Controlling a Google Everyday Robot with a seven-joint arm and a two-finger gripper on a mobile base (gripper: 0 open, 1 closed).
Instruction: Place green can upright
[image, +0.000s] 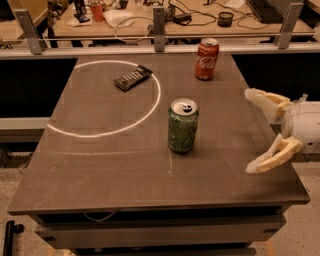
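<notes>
The green can (182, 125) stands upright near the middle of the dark table (125, 165), silver top and pull tab facing up. My gripper (251, 131) is at the table's right edge, well to the right of the can and apart from it. Its two pale fingers (265, 103) are spread wide open and hold nothing.
A red cola can (206, 59) stands upright at the back right of the table. A dark snack bar wrapper (132, 78) lies at the back left, just inside a white circle line (107, 97). A rail with metal posts (159, 22) and a cluttered desk lie behind.
</notes>
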